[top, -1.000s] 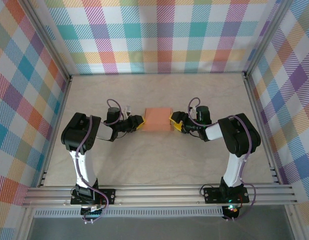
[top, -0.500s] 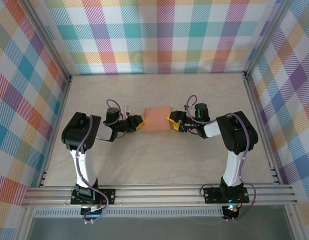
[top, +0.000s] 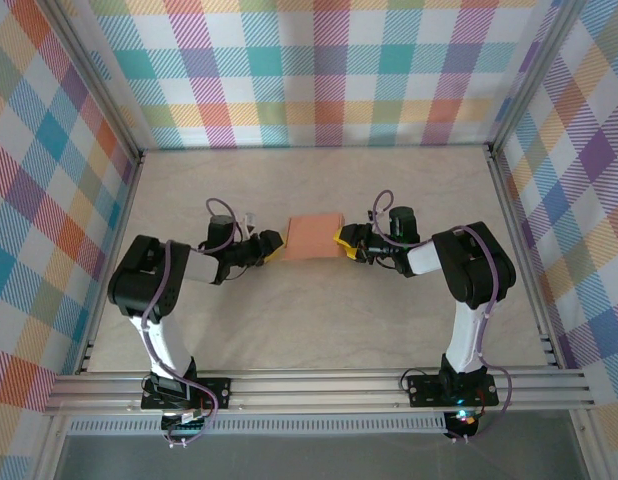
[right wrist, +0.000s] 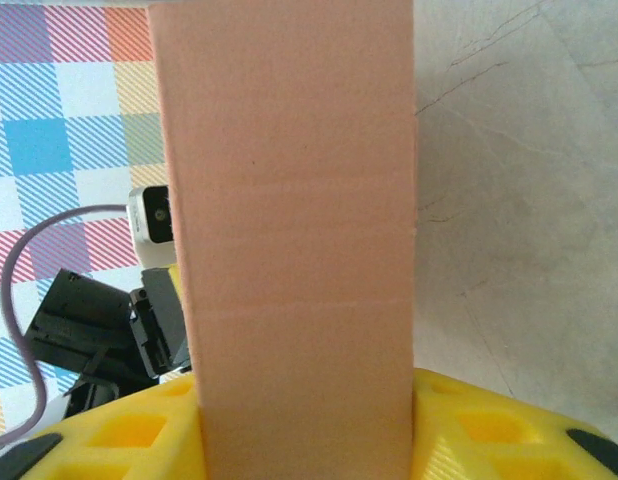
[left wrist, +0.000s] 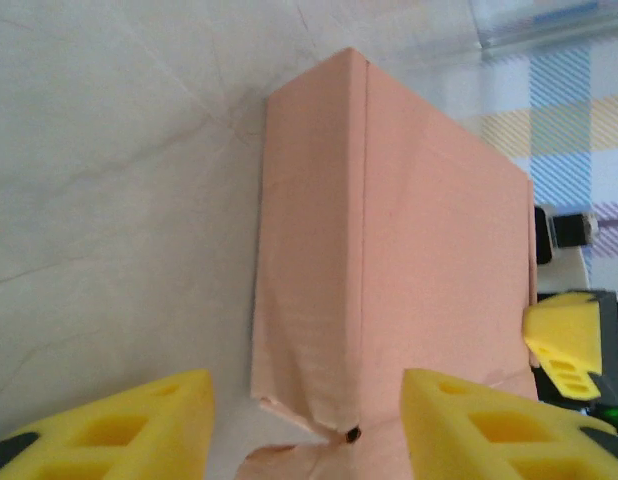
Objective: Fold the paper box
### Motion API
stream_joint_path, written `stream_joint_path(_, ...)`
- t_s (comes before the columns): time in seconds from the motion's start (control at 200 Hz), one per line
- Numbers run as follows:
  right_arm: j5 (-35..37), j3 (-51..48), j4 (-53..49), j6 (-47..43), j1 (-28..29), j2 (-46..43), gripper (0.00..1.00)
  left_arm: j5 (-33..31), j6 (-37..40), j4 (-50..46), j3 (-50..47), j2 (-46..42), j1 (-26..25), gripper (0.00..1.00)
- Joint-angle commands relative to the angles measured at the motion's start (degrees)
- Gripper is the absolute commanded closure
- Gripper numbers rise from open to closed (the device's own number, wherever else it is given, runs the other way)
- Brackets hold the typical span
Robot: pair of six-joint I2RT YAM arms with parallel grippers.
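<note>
The paper box is a salmon-orange folded rectangular box lying mid-table between both arms. In the left wrist view the paper box has a crumpled near corner with a loose flap. My left gripper is open at its left end. Its yellow fingers stand wide on either side of that corner without touching it. My right gripper is shut on the box's right end. In the right wrist view both yellow pads press against the sides of the paper box.
Aluminium frame rails run along the near edge, and posts stand at the back corners. Checked cloth walls close the table on three sides. Bare beige tabletop lies in front of the box and behind it.
My left gripper let go of the box's left end and opened, and its arm shifted a little to the left. My right gripper closed onto the box's right end.
</note>
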Motion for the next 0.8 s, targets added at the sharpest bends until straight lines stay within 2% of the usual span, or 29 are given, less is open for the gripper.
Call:
stream_joint_path(0.0, -1.6, 0.9, 0.5, 0.3, 0.2, -1.2, 0.56, -7.0, 8.9, -7.6, -1.1, -6.9, -1.0, 0.40)
stream_joint_path(0.095, -1.7, 0.7, 0.9, 1.1, -0.2, -1.7, 0.57, -19.9, 20.3, -12.7, -2.0, -13.3, -4.6, 0.28)
stream_joint_path(0.175, -1.8, 0.4, 1.2, 1.9, -0.5, -2.5, 0.58, -29.5, 29.7, -10.2, -4.9, -18.6, -8.2, 0.22)
stream_joint_path(0.285, -1.9, 0.0, -0.1, 1.5, -1.1, -4.5, 0.59, -35.1, 39.1, -6.8, -7.5, -24.7, -11.5, 0.19)
stream_joint_path(0.33, -1.7, -0.2, -1.1, 1.3, -1.4, -5.4, 0.59, -37.7, 43.3, -6.3, -8.1, -27.0, -13.2, 0.05)
stream_joint_path(0.38, -1.5, -0.3, -2.4, 0.9, -1.6, -6.6, 0.59, -39.7, 49.4, -5.1, -9.2, -29.1, -15.5, 0.00)
stream_joint_path(0.5, -1.3, -0.8, -3.9, 0.7, -2.2, -8.6, 0.60, -43.1, 62.8, -0.2, -12.8, -32.6, -19.6, 0.00)
stream_joint_path(0.575, -1.5, -1.2, -4.0, 1.4, -2.4, -9.7, 0.60, -48.2, 67.1, -1.0, -12.9, -34.6, -21.9, 0.00)
stream_joint_path(0.66, -1.7, -1.5, -3.9, 2.1, -2.6, -10.7, 0.60, -50.6, 71.1, -1.7, -13.1, -37.0, -24.0, 0.00)
stream_joint_path(0.795, -2.5, -1.5, -3.4, 3.5, -2.6, -11.8, 0.61, -55.5, 83.6, -1.0, -13.6, -35.8, -28.2, 0.00)
